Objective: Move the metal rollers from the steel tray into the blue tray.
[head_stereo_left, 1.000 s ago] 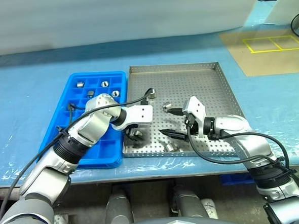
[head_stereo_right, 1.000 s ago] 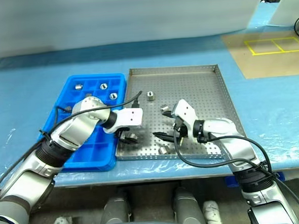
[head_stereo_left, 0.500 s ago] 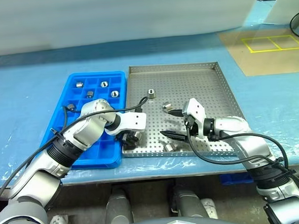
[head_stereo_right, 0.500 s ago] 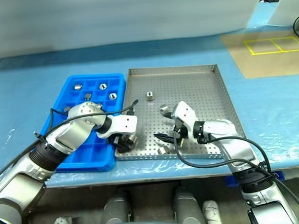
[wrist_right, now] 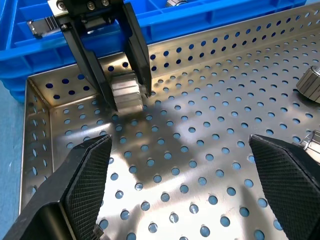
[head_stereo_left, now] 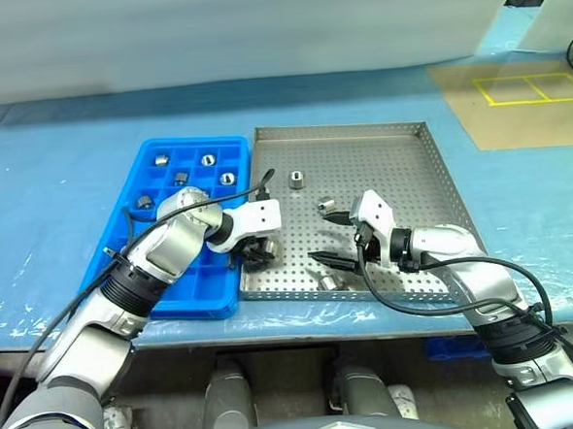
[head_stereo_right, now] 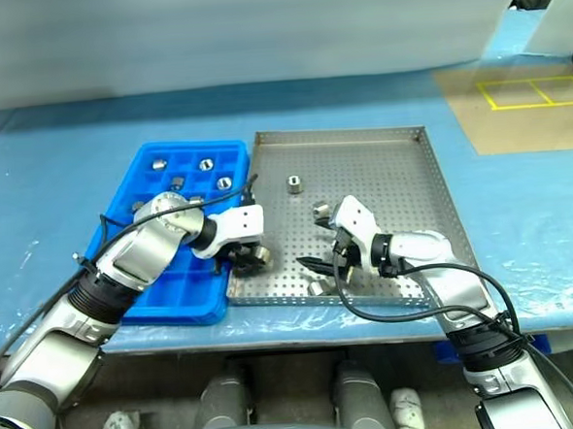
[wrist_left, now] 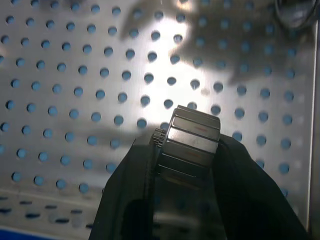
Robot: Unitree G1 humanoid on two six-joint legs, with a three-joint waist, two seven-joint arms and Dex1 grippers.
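Metal rollers (wrist_right: 126, 91): one clamped in the left end effector (head_stereo_left: 258, 251), at the steel tray's (head_stereo_left: 412, 168) seven-o'clock corner.

The blue tray (head_stereo_left: 125, 249) at nine o'clock holds several rollers in its far cells. Three lie loose on the perforated floor left of its centre. The right end effector (wrist_right: 180, 185) hovers with fingers spread wide, empty. Each roller looks hard, smooth and dense for its size, likely slippery; pinching across the round sides seems surest.
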